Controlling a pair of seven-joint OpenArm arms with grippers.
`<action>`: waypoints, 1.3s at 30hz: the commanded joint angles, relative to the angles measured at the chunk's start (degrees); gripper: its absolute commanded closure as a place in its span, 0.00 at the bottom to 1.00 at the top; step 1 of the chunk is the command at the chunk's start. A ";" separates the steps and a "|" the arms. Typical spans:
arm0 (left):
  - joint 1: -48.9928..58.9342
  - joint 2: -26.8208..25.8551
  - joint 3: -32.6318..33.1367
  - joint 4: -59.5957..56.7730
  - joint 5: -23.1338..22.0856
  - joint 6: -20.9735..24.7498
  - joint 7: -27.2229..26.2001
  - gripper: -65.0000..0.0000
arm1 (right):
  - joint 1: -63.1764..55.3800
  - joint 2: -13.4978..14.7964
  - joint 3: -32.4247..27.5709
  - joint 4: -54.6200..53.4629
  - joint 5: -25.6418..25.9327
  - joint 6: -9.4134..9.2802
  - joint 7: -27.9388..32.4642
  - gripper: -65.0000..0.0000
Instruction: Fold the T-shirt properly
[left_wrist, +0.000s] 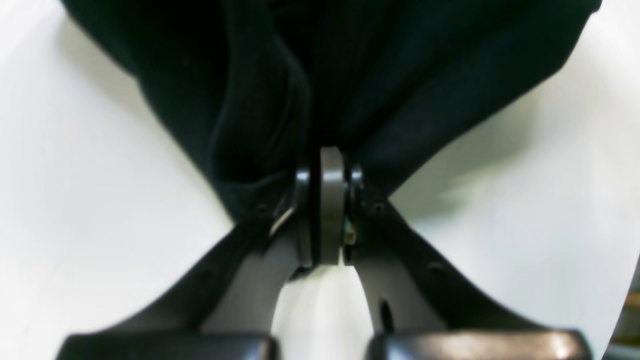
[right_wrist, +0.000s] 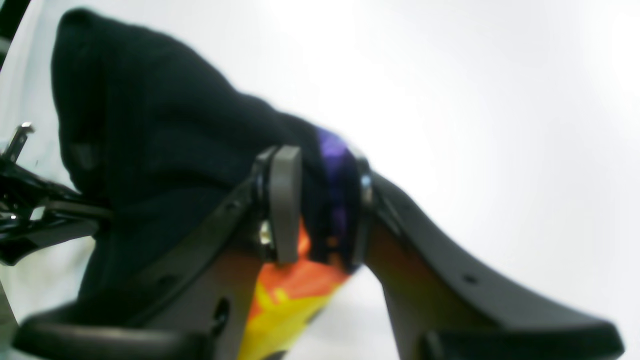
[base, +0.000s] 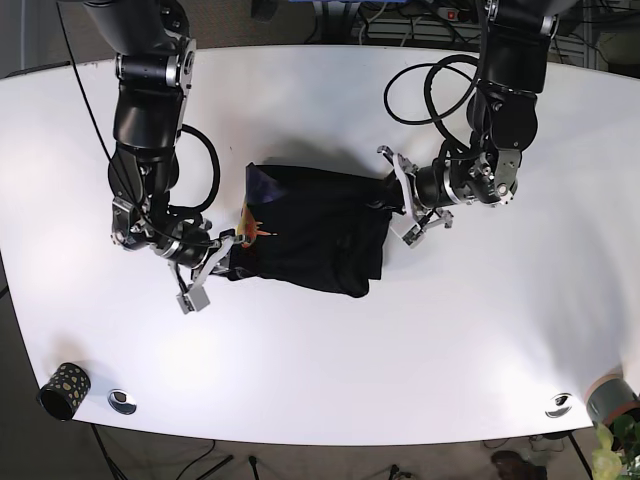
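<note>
Closest to the base camera, at the near edge of the white bench (base: 320, 380), stand a small patterned cup (base: 64, 389) and two round fittings, all well apart from the work. At the middle of the bench lies the T-shirt (base: 315, 228), dark, already gathered into a wide, rumpled block.

At the left of the scene the right gripper (right_wrist: 320, 205) has its jaws closed on the shirt's left edge, with the orange and purple print (right_wrist: 292, 287) pressed between them. At the right of the scene the left gripper (left_wrist: 327, 200) has its jaws shut tight on a bunch of the dark cloth at the right edge.

The step in hand seems to be carrying or stretching the cloth for the next fold. To do it well, both arms should lift together and at equal height, and draw apart only until the cloth is flat, not tight. The left gripper holds a bunched fold, so several layers may come up together; a slow lift would show this. The cloth should be laid down with the edges matched before any jaw opens.
</note>
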 joint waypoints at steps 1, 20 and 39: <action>-0.45 -2.49 -0.53 3.65 -0.77 0.58 1.45 0.99 | 1.80 1.10 0.01 3.19 1.80 -0.07 -0.85 0.80; 1.31 -2.22 -6.51 14.29 -9.39 0.58 1.63 0.99 | -0.57 -3.91 -3.60 18.67 3.38 -0.07 -10.96 0.80; 2.98 0.33 0.88 11.21 -9.48 0.58 1.27 0.99 | 7.69 -13.32 -17.14 -4.02 -6.20 -0.07 5.74 0.80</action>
